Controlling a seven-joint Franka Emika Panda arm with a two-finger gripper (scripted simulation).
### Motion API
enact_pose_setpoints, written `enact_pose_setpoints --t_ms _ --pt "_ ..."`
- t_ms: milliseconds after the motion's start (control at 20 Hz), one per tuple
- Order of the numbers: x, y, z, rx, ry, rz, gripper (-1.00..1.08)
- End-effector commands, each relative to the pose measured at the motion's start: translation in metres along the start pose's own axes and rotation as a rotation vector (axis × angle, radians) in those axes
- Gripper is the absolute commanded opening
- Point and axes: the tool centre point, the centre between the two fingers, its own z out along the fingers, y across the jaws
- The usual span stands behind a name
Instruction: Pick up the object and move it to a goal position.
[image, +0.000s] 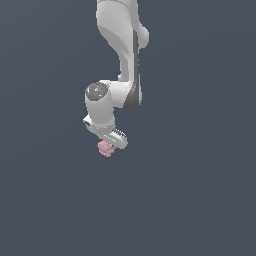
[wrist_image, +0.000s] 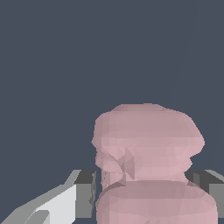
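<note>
the object sits between the fingers of the gripper; jaws closed against its sides, lump protruding just beyond the fingertips; no goal marker visible

A bare simulated space (no room at all): flat slate-grey backdrop everywhere.

White Panda arm comes down from the top edge of the exterior view, elbow bent, wrist angled down toward that view's lower right. Gripper points downward, its jaws closed against the pink object. In the wrist view both dark finger pads press the object's sides, one on each flank.
</note>
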Motion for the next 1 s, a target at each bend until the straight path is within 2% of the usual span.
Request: enact_pose_setpoints --t_ms 0,450,700,950 --pt "0.0 0.0 0.001 -0.001 -0.001 0.0 -1.0" --pt "0.008 -0.004 -0.008 0.003 0.027 0.024 -1.0" --pt "0.023 -0.01 -0.024 0.009 0.079 0.07 -1.0" --pt "0.044 -0.017 -0.049 0.017 0.154 0.137 -1.0"
